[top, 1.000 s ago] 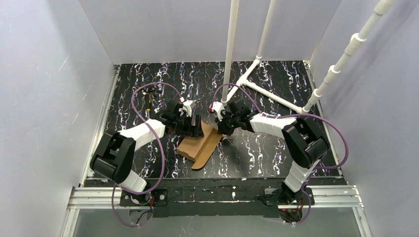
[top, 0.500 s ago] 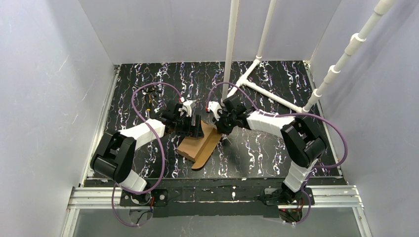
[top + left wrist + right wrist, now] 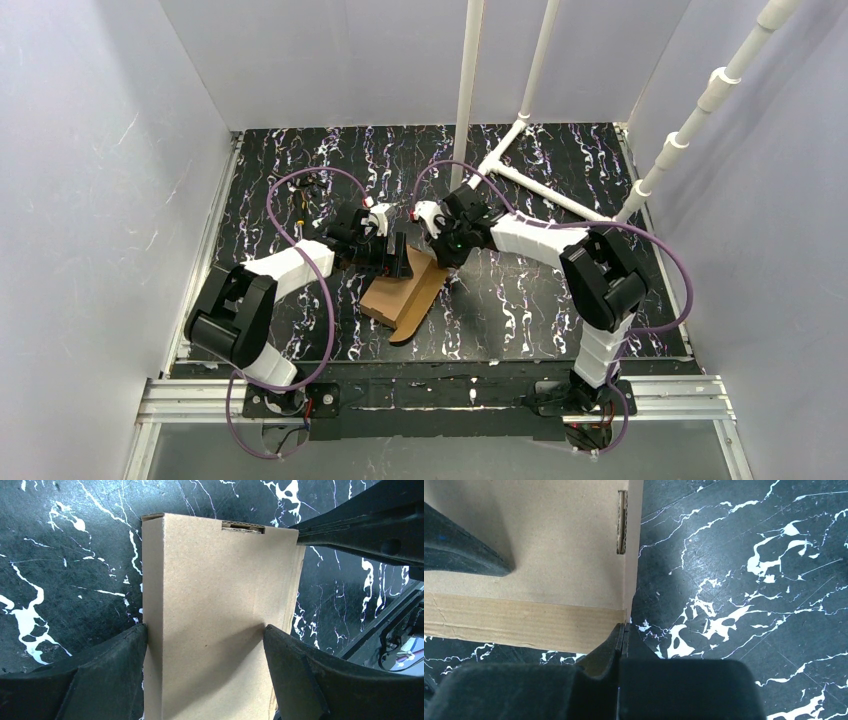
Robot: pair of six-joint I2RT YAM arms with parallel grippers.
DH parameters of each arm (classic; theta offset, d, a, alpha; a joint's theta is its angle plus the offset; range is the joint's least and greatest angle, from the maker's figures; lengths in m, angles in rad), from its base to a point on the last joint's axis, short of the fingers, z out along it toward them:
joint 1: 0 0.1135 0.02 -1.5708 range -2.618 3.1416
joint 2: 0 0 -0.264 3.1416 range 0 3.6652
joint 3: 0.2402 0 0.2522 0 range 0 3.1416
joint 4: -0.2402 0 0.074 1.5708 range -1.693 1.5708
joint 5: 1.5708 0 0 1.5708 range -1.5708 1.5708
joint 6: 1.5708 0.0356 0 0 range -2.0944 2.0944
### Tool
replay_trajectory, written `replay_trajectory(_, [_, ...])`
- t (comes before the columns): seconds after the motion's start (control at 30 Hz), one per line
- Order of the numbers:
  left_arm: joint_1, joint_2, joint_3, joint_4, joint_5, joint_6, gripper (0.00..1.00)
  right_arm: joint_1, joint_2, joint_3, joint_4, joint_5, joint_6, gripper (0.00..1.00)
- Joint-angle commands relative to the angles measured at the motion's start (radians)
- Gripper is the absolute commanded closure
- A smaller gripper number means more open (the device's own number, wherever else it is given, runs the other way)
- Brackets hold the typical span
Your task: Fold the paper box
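The paper box [image 3: 405, 292] is plain brown cardboard, partly folded, lying mid-table with a rounded flap toward the front. My left gripper [image 3: 397, 262] is shut across the box's width; in the left wrist view its fingers [image 3: 115, 655] press both sides of the panel [image 3: 215, 580]. My right gripper [image 3: 447, 256] is at the box's right edge. In the right wrist view it [image 3: 623, 626] is shut on the thin edge of an upright wall of the box [image 3: 549, 540], beside a slit. The right gripper's fingers also show in the left wrist view [image 3: 365, 530].
A white pipe frame stands behind the box: an upright pole [image 3: 466, 100], a second pole [image 3: 538, 70], a bar lying on the table [image 3: 550, 187] and a slanted pipe at the right [image 3: 690, 125]. Grey walls enclose the black marbled table [image 3: 300, 160].
My right gripper has shifted a little left and back along the box's right edge, its wrist turning. The left gripper and the box have stayed put.
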Motion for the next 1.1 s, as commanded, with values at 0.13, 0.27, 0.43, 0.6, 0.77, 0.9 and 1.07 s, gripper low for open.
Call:
replay_trajectory(0.13, [-0.015,0.032,0.003,-0.004,0.053,-0.020,0.19,0.034,0.063,0.123,0.012,-0.055,0.012,0.99])
replay_trajectory(0.27, [-0.015,0.035,0.002,0.006,0.048,-0.037,0.18,0.040,0.085,0.151,-0.016,-0.058,-0.011,0.99])
replay_trajectory(0.43, [-0.015,0.040,0.006,0.004,0.040,-0.049,0.18,0.047,0.113,0.190,-0.047,-0.054,-0.040,0.99])
replay_trajectory(0.6, [-0.015,0.035,0.008,-0.006,0.015,-0.075,0.17,0.048,0.151,0.244,-0.102,-0.062,-0.083,0.98])
replay_trajectory(0.77, [-0.008,0.027,0.013,-0.028,-0.037,-0.103,0.15,0.045,0.133,0.242,-0.125,-0.044,-0.106,0.86])
replay_trajectory(0.9, [0.005,0.007,0.012,-0.035,-0.057,-0.119,0.14,0.033,0.099,0.230,-0.126,-0.043,-0.107,0.79])
replay_trajectory(1.07, [0.017,-0.022,0.012,-0.041,-0.074,-0.128,0.12,0.020,0.062,0.219,-0.135,-0.049,-0.108,0.65])
